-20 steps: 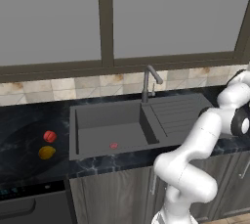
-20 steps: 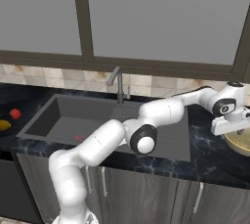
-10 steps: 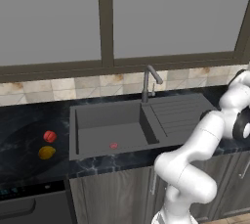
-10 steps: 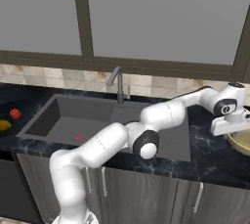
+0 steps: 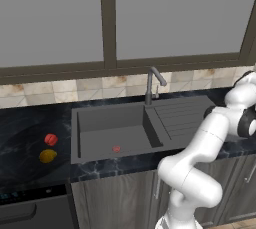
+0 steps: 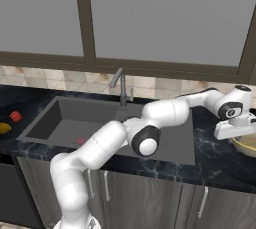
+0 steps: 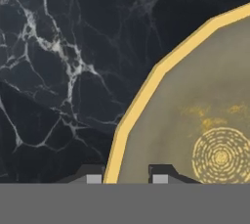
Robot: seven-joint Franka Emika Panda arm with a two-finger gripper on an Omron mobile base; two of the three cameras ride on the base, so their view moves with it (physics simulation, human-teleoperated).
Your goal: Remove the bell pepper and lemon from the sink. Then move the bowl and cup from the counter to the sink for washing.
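Note:
The golden-brass bowl (image 7: 195, 120) lies on the black marble counter (image 7: 58, 71) at the far right (image 6: 248, 145). My gripper (image 7: 126, 179) is down at the bowl's near rim, one finger outside the wall and one inside, not yet shut on it. In the right base view the gripper (image 6: 238, 136) is at the bowl's left edge. The red bell pepper (image 5: 50, 139) and the yellow lemon (image 5: 48, 156) rest on the counter left of the dark sink (image 5: 100, 123). The cup is out of view.
A thin curved faucet (image 5: 152, 85) rises behind the sink, with the ribbed drainboard (image 5: 180, 118) to its right. A reddish drain spot (image 5: 116, 148) marks the basin floor. My arm stretches across the drainboard toward the right end of the counter.
The jaws are still open around the bowl's rim. The arm has barely moved and the fruits lie where they were.

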